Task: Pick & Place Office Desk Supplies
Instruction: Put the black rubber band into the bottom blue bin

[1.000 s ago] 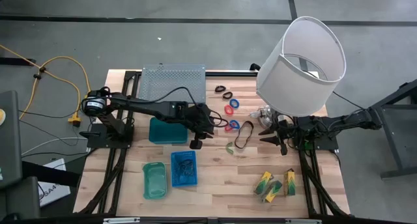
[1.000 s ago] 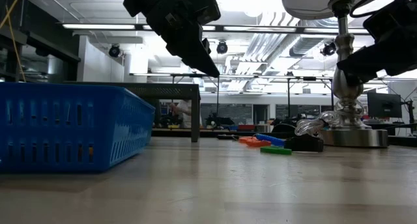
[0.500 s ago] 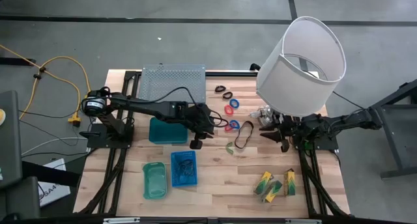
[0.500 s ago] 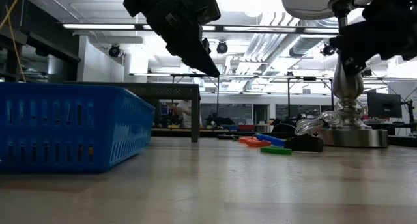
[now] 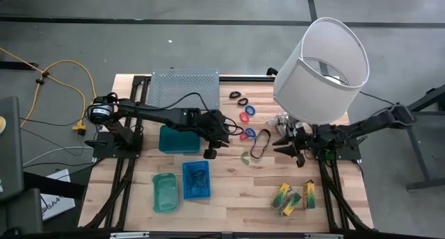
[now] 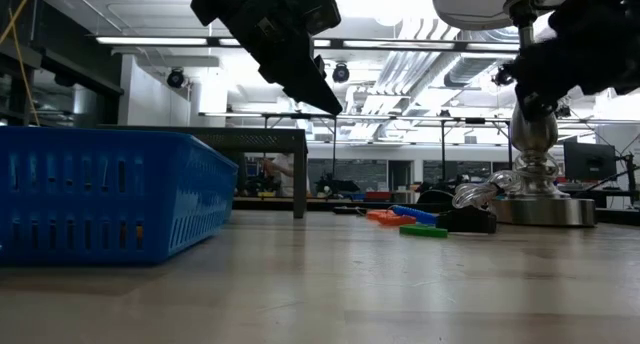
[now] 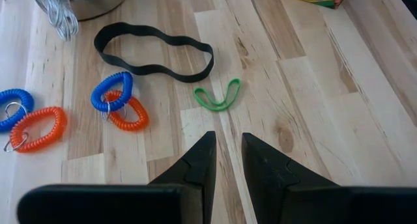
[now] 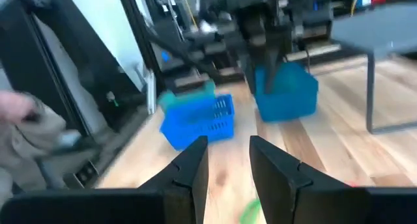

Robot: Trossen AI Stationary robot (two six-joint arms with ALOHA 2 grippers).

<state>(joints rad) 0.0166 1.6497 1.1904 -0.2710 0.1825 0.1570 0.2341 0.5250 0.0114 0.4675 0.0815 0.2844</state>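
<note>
The supplies lie loose on the wooden table: a black band (image 7: 153, 51) (image 5: 262, 143), a small green band (image 7: 218, 97) (image 5: 245, 158), blue and orange coil rings (image 7: 117, 100) (image 5: 247, 133), black loops (image 5: 238, 98) and yellow-green packets (image 5: 293, 196). My left gripper (image 7: 227, 142) (image 5: 226, 131) hangs above the table at mid-table, slanting down toward the green band, open with nothing between its fingers. My right gripper (image 8: 228, 146) (image 5: 284, 144) hovers beside the lamp's foot, pointing level toward the table's left, open and holding nothing.
A white-shaded lamp (image 5: 321, 69) stands at the back right, its metal foot (image 6: 545, 209) on the table close to my right gripper. A grey perforated rack (image 5: 185, 86) sits at the back. A blue basket (image 5: 196, 179) and two teal trays (image 5: 165, 192) (image 5: 179, 139) lie left of centre.
My right gripper has risen a little beside the lamp's stem, edged toward the table's left and turned slightly; its fingers have kept the same gap. The supplies have not moved.
</note>
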